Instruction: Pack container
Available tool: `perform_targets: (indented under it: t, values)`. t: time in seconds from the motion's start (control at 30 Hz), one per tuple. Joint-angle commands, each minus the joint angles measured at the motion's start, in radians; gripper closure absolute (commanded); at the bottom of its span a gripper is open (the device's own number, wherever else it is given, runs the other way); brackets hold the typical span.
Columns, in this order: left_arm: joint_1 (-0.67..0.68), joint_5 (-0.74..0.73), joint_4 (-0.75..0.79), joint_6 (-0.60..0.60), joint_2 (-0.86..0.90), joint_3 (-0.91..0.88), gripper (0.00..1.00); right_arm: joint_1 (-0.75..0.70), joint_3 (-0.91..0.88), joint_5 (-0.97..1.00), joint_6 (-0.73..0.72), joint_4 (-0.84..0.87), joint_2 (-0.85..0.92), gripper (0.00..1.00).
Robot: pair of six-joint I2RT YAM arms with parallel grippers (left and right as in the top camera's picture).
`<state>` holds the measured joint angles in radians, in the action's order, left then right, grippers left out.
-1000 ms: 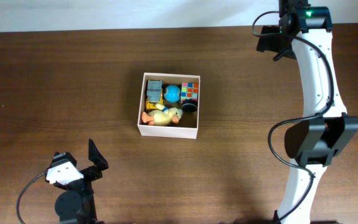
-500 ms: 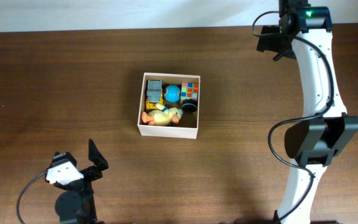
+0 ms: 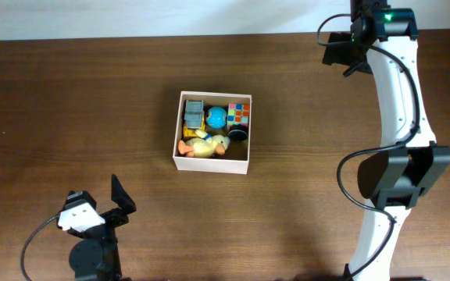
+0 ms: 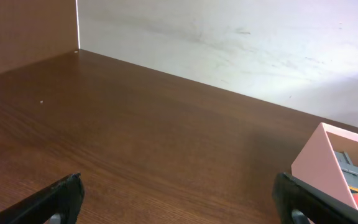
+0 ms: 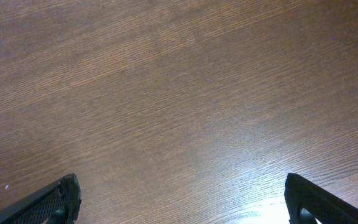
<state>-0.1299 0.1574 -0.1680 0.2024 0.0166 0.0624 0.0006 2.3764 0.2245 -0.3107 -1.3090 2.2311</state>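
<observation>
Wood table [image 3: 53,94], arms [image 3: 397,101] at edges, jaws wide

no legible text or numbers, container [image 3: 210,165] walls plain white (toys [image 3: 209,145] too small to read)

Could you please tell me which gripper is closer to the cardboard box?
Left. In the overhead view, the left gripper sits below and to the left of the box, while the right gripper is farther off, above and to its right.
</observation>
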Motion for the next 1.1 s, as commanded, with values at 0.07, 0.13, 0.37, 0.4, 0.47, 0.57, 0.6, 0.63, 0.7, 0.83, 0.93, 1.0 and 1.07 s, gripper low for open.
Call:
perform_targets:
  t: [0.07,0.13,0.37,0.4,0.47,0.57,0.6,0.63,0.7,0.83,0.93,1.0,1.07]
  values:
    - [0.005,-0.008,0.006,-0.017,-0.011,-0.013,0.01,-0.002,-0.004,0.016,-0.005,-0.003,0.003,0.01]
    - [0.005,-0.008,0.006,-0.017,-0.011,-0.013,0.01,-0.002,-0.004,0.016,-0.005,0.000,0.003,0.01]
    - [0.005,-0.008,0.006,-0.017,-0.011,-0.013,0.01,0.008,-0.004,0.008,-0.006,0.007,-0.065,0.01]
    - [0.005,-0.008,0.006,-0.017,-0.011,-0.013,0.01,0.012,-0.004,0.009,-0.005,0.011,-0.096,0.01]
    - [0.005,-0.008,0.006,-0.017,-0.011,-0.013,0.01,0.019,-0.004,0.017,-0.005,0.012,-0.159,0.01]
    - [0.005,-0.008,0.006,-0.017,-0.011,-0.013,0.01,0.021,-0.005,0.023,0.023,0.012,-0.266,0.01]
    - [0.005,-0.008,0.006,-0.017,-0.011,-0.013,0.01,0.021,-0.005,0.023,0.041,0.015,-0.299,0.01]
    - [0.005,-0.008,0.006,-0.017,-0.011,-0.013,0.01,0.021,-0.005,0.022,0.064,0.018,-0.332,0.01]
    - [0.005,-0.008,0.006,-0.017,-0.011,-0.013,0.01,0.024,-0.010,0.019,0.130,0.019,-0.402,0.01]
    - [0.005,-0.008,0.006,-0.017,-0.011,-0.013,0.01,0.026,-0.121,0.025,0.207,0.039,-0.568,0.01]
    - [0.005,-0.008,0.006,-0.017,-0.011,-0.013,0.01,0.025,-0.321,0.036,0.207,0.115,-0.727,0.01]
    - [0.005,-0.008,0.006,-0.017,-0.011,-0.013,0.01,0.025,-0.483,0.038,0.206,0.191,-0.839,0.01]
    - [0.005,-0.008,0.006,-0.017,-0.011,-0.013,0.01,0.025,-0.664,0.038,0.207,0.290,-0.960,0.01]
